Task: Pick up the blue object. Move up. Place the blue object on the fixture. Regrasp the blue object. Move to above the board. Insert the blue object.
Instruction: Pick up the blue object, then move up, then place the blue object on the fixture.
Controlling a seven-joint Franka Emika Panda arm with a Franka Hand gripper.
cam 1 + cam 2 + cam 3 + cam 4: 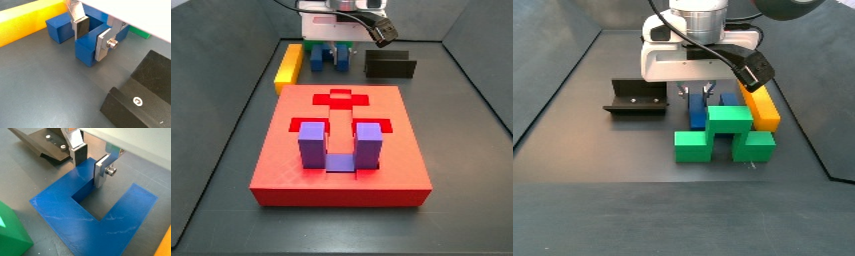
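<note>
I have the two-finger gripper (92, 36) down at the far end of the floor, its flat silver fingers (101, 170) set either side of one prong of the dark blue U-shaped block (100, 210) — pads against the prong, pinching it. The block lies flat on the grey floor, just beside the long yellow bar (290, 62) and behind the green blocks (723, 133). The black L-profile fixture (635, 98) stands near. The large bright red board (341, 145) carries a purple U-shaped block (337, 143).

Blue object (716, 106) mostly hidden behind green blocks (724, 134), end effector (698, 93) fingertips visible
</note>
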